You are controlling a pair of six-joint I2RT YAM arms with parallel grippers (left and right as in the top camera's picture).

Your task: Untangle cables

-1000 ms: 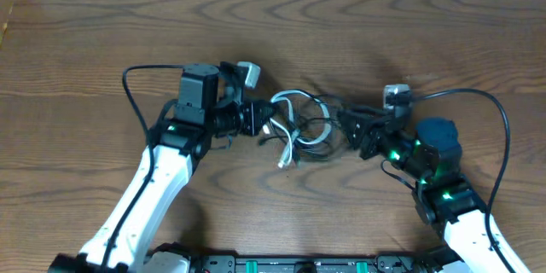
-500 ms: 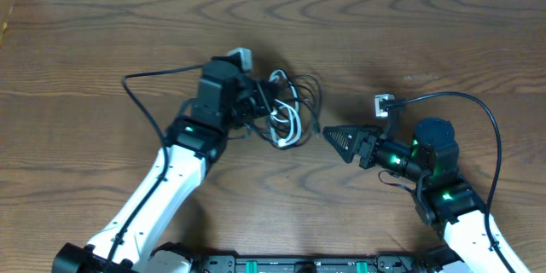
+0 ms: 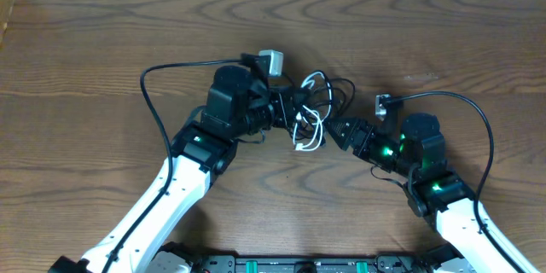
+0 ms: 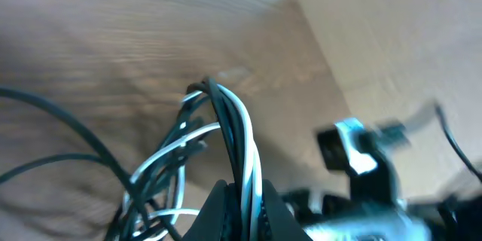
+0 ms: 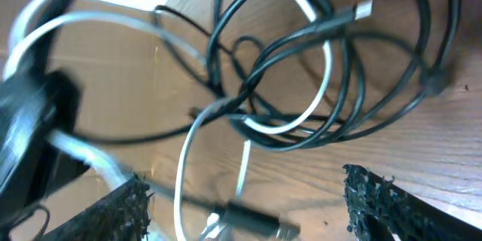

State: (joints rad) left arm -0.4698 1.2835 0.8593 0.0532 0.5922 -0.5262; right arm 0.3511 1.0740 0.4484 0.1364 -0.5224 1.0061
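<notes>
The cables [image 3: 317, 95] form one tangle of black loops and a white strand [image 3: 309, 130] at the table's middle. My left gripper [image 3: 288, 107] reaches into the tangle from the left. In the left wrist view the left gripper [image 4: 245, 212] is shut on white and black strands of the cables [image 4: 226, 120], which rise in a bundle from its jaws. My right gripper [image 3: 335, 130] stands open just right of the tangle. In the right wrist view the right gripper [image 5: 245, 203] has a white strand [image 5: 184, 158] and a dark plug [image 5: 252, 218] between its spread fingers [image 5: 380, 196], which touch neither.
The wooden table [image 3: 102, 43] runs to a pale back edge at the top of the overhead view. Thick black arm cables [image 3: 482, 119] loop out beside the left arm [image 3: 153, 81] and the right arm. The right arm's wrist camera [image 4: 350, 147] shows blurred in the left wrist view.
The right gripper has opened wide. The left gripper has carried the tangle to the right.
</notes>
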